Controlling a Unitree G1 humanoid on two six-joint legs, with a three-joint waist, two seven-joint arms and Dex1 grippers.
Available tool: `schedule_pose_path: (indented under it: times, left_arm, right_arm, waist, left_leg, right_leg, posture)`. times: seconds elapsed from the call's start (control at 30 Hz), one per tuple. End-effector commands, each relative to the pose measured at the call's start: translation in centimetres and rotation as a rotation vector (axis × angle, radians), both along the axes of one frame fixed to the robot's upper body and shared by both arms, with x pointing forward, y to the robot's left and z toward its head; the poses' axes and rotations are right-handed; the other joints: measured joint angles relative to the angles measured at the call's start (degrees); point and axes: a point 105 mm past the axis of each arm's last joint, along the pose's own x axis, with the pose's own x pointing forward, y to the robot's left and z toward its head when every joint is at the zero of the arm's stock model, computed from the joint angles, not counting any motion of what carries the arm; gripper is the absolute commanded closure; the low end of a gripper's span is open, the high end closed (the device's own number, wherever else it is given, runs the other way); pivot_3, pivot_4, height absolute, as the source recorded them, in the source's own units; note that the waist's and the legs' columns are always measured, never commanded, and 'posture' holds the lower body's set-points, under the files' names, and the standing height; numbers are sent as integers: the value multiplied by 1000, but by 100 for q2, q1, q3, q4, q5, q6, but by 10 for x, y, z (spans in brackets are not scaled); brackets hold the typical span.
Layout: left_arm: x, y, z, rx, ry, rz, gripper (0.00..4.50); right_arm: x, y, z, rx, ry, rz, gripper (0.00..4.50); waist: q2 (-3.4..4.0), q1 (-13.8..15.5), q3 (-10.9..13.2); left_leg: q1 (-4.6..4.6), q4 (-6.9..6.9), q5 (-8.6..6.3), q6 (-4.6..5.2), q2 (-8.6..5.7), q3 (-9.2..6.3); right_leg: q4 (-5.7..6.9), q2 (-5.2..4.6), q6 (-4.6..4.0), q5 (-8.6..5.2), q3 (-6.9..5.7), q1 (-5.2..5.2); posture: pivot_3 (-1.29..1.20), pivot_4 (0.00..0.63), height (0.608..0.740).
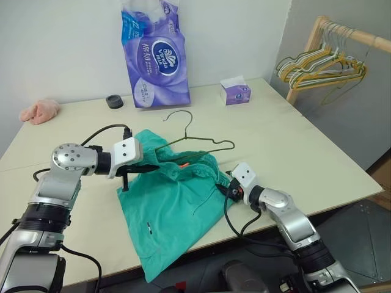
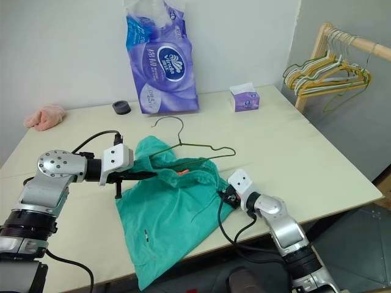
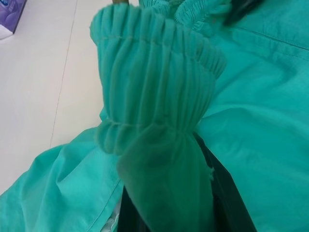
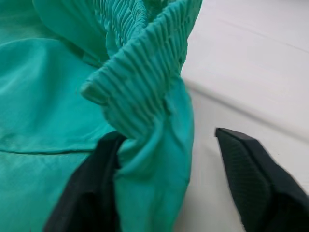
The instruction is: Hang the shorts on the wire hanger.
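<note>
The right fingers point(image 4: 251, 183) stand apart around the gathered waistband of the teal shorts point(image 1: 177, 213); the left fingers point(image 1: 135, 169) are closed on that waistband. The shorts lie crumpled on the worktop point(image 1: 293, 140), with one end of the olive wire hanger point(image 1: 201, 141) inside the waistband

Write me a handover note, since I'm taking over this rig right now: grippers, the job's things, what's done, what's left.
Left gripper: shut on the shorts' gathered waistband, holding it lifted.
Right gripper: fingers open, the waistband's other end between them, not yet clamped.
Shorts: spread on the table, one leg over the near edge.
Wire hanger: hook up off the table, one end inside the waistband.
Done: left grasp.
Left: close the right gripper, get the shorts onto the hanger.
</note>
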Motion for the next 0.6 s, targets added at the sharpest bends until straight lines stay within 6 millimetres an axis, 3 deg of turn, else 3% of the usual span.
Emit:
schedule_pose_path:
  times: [0.03, 0.2, 0.37, 0.6]
  left_arm:
    - [0, 1, 18, -17, -67, 3, 4500]
    - [0, 4, 19, -18, -72, 14, 4500]
    - [-4, 8, 26, -51, -66, 26, 4500]
    - [-22, -4, 50, -200, 29, -17, 4500]
  right_arm:
    - [7, 1, 18, 34, -80, -10, 2714]
    - [10, -1, 30, 117, -123, -41, 4479]
    - [13, -17, 47, 239, -75, -5, 4479]
    - [16, -58, 54, 306, 84, 27, 4479]
  waist:
    - [0, 3, 0]
    - [0, 8, 0]
    - [0, 8, 0]
    - [1, 15, 0]
  left_leg:
    - [0, 0, 0, 0, 0, 0]
    - [0, 0, 0, 0, 0, -1]
    - [0, 0, 0, 0, 0, 0]
    - [0, 1, 0, 0, 0, 0]
  right_leg:
    - [0, 0, 0, 0, 1, 0]
    - [1, 0, 0, 0, -1, 1]
    - [1, 0, 0, 0, 0, 0]
    - [0, 0, 0, 0, 0, 2]
  posture:
    - [-312, 26, 740]
    - [-312, 26, 740]
    - [-315, 25, 740]
    - [-315, 23, 740]
